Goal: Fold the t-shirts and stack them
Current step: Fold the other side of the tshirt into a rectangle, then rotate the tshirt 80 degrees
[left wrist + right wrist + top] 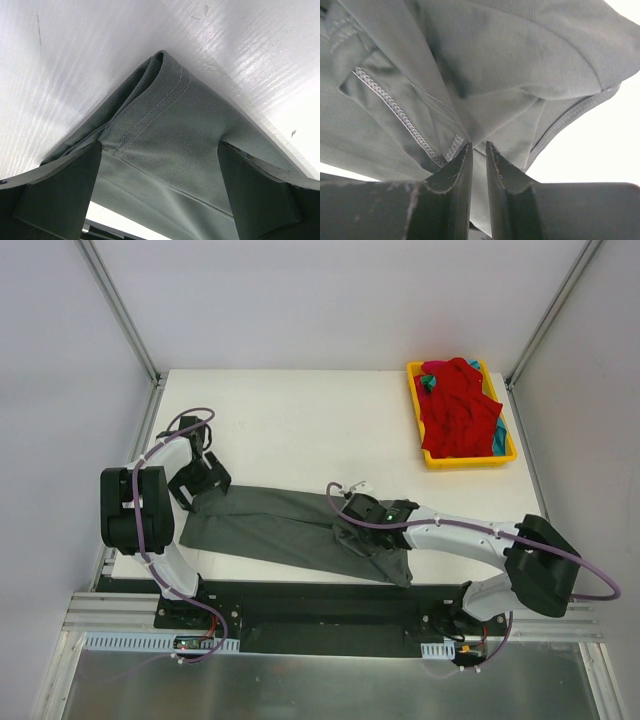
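You have the charcoal grey t-shirt [270, 525] drawn out into a long, narrow band across the near part of the table [300, 420]. It runs from left to right and is bunched and creased at its right end. The red t-shirt [458, 410] lies crumpled in the yellow tray [470, 463] at the far right, with bits of the teal t-shirt [498, 438] peeking out beneath it.
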Action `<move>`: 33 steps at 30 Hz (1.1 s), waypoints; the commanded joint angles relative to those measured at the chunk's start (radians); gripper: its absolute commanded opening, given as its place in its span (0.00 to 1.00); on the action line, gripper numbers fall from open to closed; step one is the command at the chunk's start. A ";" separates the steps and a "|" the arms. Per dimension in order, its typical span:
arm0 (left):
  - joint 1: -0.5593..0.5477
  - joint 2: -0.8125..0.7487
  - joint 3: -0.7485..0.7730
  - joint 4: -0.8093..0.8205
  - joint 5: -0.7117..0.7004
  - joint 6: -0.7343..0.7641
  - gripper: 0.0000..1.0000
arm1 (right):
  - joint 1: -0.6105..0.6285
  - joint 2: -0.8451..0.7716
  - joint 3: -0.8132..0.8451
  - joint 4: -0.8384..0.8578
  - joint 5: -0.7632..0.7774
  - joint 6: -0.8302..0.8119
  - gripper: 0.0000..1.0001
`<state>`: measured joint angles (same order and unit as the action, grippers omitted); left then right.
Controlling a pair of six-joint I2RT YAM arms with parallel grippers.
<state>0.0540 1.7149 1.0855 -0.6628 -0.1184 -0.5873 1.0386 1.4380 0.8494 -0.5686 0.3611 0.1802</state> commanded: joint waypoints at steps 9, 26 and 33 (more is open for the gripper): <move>0.006 -0.006 0.020 -0.032 -0.041 0.000 0.99 | 0.005 -0.120 -0.067 -0.077 0.029 0.080 0.22; -0.161 -0.216 0.080 -0.115 -0.067 -0.131 0.99 | -0.184 -0.179 0.039 0.150 -0.158 0.261 0.96; -0.227 -0.066 0.060 -0.093 -0.050 -0.112 0.99 | -0.366 0.007 -0.012 0.268 -0.323 0.266 0.96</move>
<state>-0.1768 1.5799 1.1568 -0.7383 -0.1761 -0.6922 0.7513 1.3575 0.8589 -0.3817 0.1562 0.4232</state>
